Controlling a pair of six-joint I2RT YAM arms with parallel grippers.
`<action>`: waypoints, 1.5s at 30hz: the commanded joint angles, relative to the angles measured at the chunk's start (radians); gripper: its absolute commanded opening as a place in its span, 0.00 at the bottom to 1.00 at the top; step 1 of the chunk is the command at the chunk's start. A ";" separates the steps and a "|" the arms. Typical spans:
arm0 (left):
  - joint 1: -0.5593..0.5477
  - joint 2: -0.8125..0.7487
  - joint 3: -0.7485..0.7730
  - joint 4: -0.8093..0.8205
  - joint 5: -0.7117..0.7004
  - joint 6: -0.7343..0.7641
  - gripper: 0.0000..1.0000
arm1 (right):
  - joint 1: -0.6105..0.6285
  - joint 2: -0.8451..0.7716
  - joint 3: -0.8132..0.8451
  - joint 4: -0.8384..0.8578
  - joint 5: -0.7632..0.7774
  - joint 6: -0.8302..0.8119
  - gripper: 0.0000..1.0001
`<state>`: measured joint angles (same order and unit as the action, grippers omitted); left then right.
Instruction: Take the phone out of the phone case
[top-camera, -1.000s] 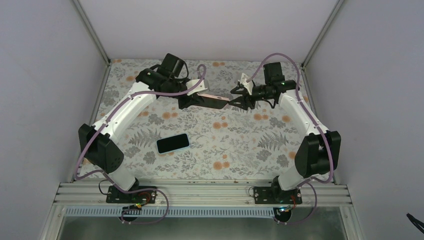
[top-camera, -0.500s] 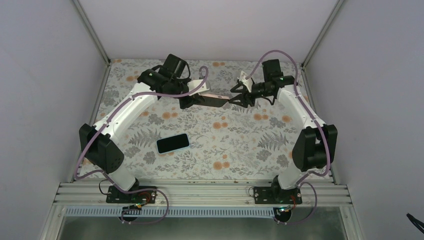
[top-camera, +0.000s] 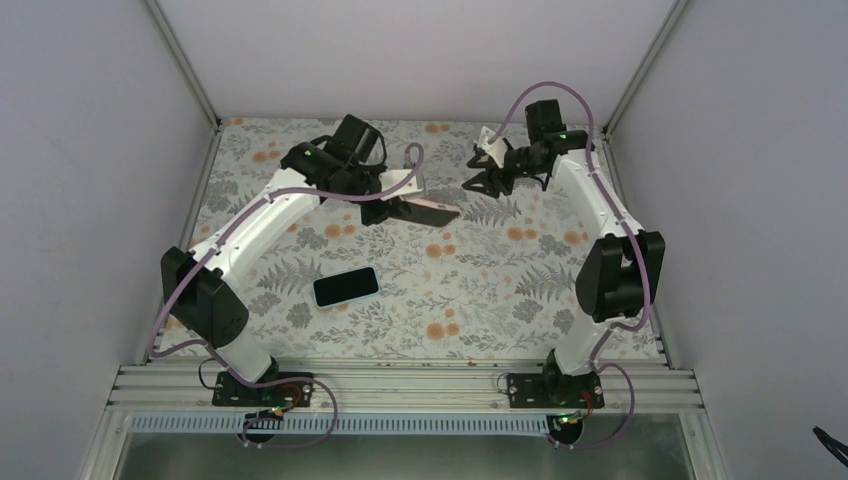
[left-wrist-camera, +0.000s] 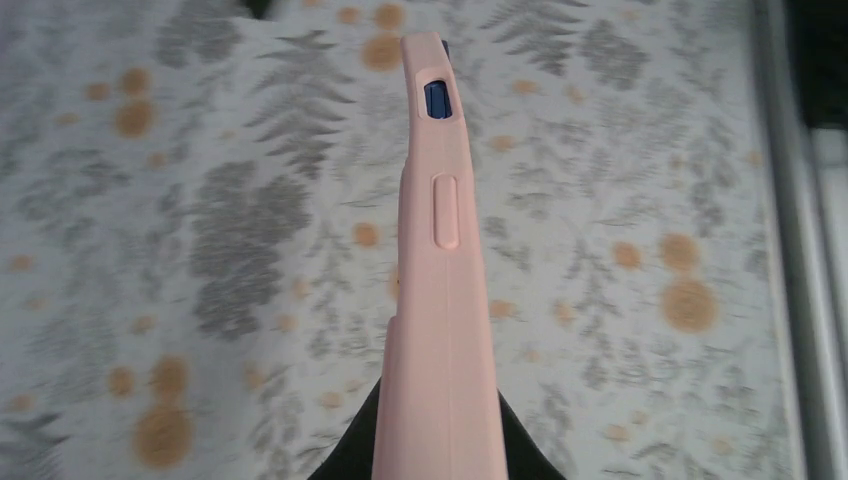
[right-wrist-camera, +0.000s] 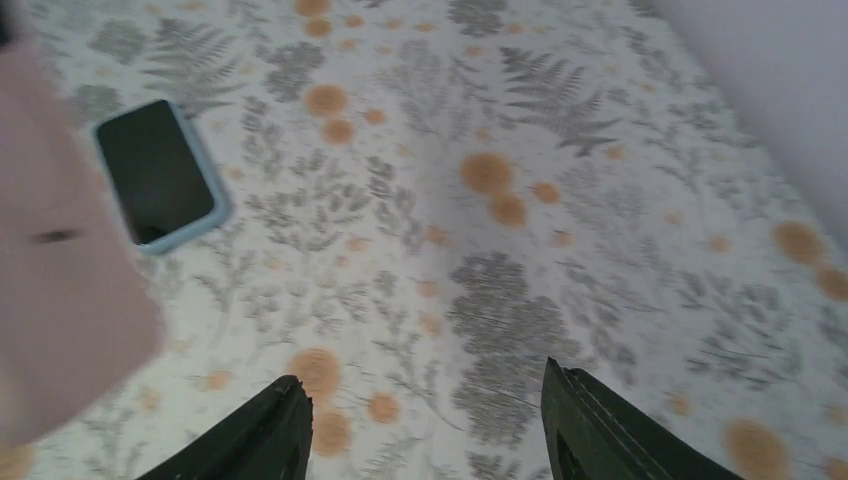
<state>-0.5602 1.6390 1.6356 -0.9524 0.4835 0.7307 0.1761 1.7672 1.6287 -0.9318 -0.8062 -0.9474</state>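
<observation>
My left gripper (top-camera: 398, 208) is shut on a pink phone case (top-camera: 432, 208) and holds it above the back middle of the table. In the left wrist view the case (left-wrist-camera: 440, 300) stands edge-on between the black fingers (left-wrist-camera: 350, 455), and something dark blue shows through its side cutout (left-wrist-camera: 436, 98). My right gripper (top-camera: 482, 180) is open and empty, a little to the right of the case's free end and apart from it. Its fingers (right-wrist-camera: 270, 435) stand wide apart over the cloth. The case shows blurred at the left of the right wrist view (right-wrist-camera: 60, 300).
A dark-screened phone with a light blue rim (top-camera: 346, 287) lies flat on the floral cloth left of centre, and shows in the right wrist view (right-wrist-camera: 155, 175). The enclosure walls stand at the back and on both sides. A metal rail (top-camera: 400, 382) runs along the near edge.
My right gripper has moved slightly further away. My left gripper still holds the case, which now tilts slightly.
</observation>
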 joint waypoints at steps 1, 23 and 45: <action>-0.043 -0.032 0.008 -0.098 0.126 0.050 0.02 | -0.029 0.030 0.050 0.081 0.084 -0.026 0.60; -0.043 -0.008 0.013 -0.055 0.081 0.033 0.02 | 0.037 -0.304 -0.332 -0.056 -0.015 -0.184 0.61; -0.043 -0.001 0.034 -0.057 0.082 0.023 0.02 | 0.039 -0.258 -0.291 0.058 -0.031 -0.097 0.57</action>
<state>-0.6029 1.6394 1.6314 -1.0412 0.5270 0.7555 0.2146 1.4956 1.3083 -0.8940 -0.7998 -1.0607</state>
